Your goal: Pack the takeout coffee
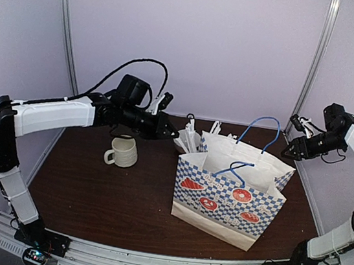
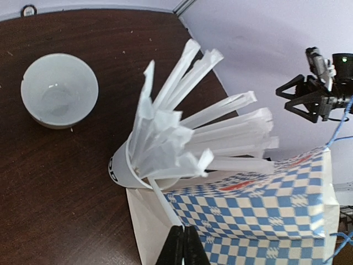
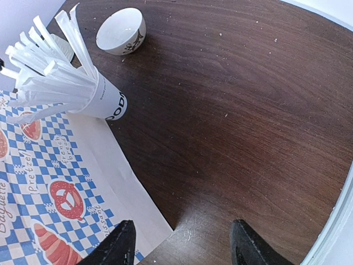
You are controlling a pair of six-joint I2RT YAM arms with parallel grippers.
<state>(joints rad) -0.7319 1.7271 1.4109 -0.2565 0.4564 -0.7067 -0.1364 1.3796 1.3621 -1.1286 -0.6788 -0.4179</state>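
Note:
No black paper cups or lids show in any view. A blue-and-white checked paper bag (image 1: 228,191) with blue handles stands open at the table's middle right, and it also shows in the left wrist view (image 2: 265,210) and the right wrist view (image 3: 44,182). My left gripper (image 1: 171,134) hovers by the bag's back left corner. In its wrist view the left gripper (image 2: 183,234) is shut on a thin white stirrer (image 2: 165,203) that leads back to the stirrer cup (image 2: 124,171). My right gripper (image 1: 290,152) is open and empty, raised beyond the bag's right end (image 3: 182,243).
The white cup of stirrers (image 1: 189,140) stands right behind the bag (image 3: 107,99). A cream handled mug (image 1: 122,151) stands to the left (image 2: 59,90), and it is empty. White walls close in the back and sides.

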